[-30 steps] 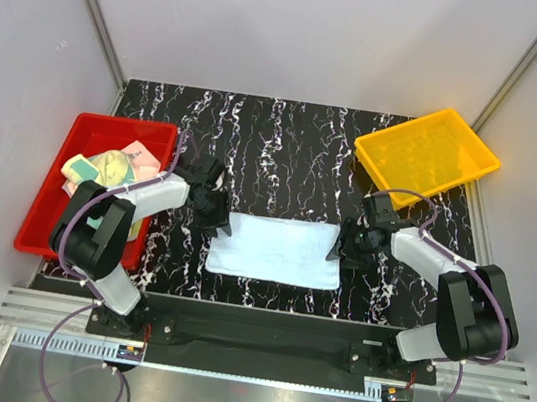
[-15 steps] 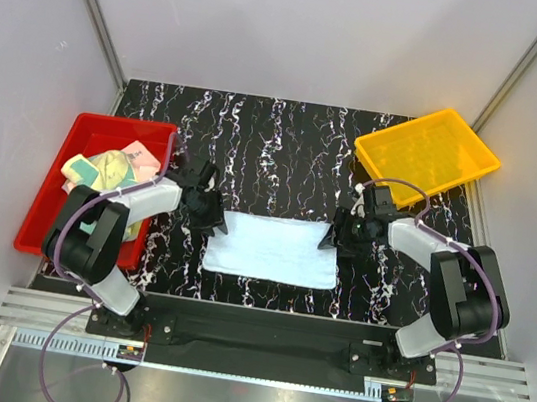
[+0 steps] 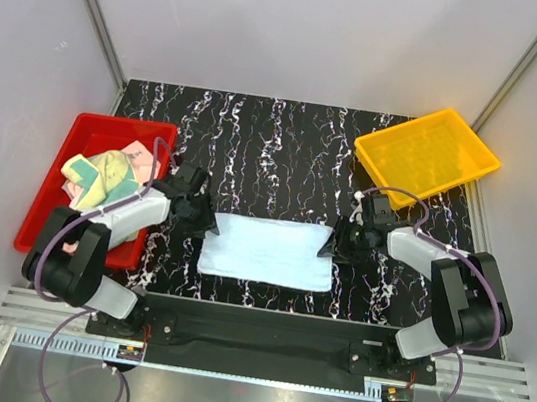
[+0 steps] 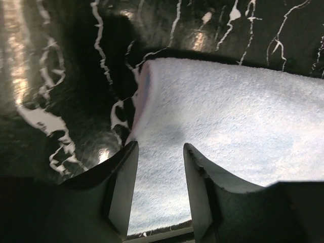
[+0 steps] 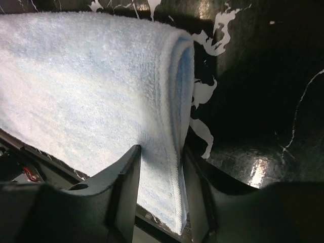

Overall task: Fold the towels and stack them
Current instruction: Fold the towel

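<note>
Your black, white-veined table [image 3: 287, 143] sits between 3 plain pale walls [image 3: 305, 25]. 2 aluminium posts [image 3: 93, 8] rise at the back corners; light glares off the tabletop.

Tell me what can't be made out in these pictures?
- Top view: how many towels are bunched in the red tray; they overlap, partly under the left arm.
- Top view: the light blue towel's short ends, covered by both arms' jaws.
- Right wrist view: whether the jaws pinch the towel's folded edge or only straddle it.
</note>
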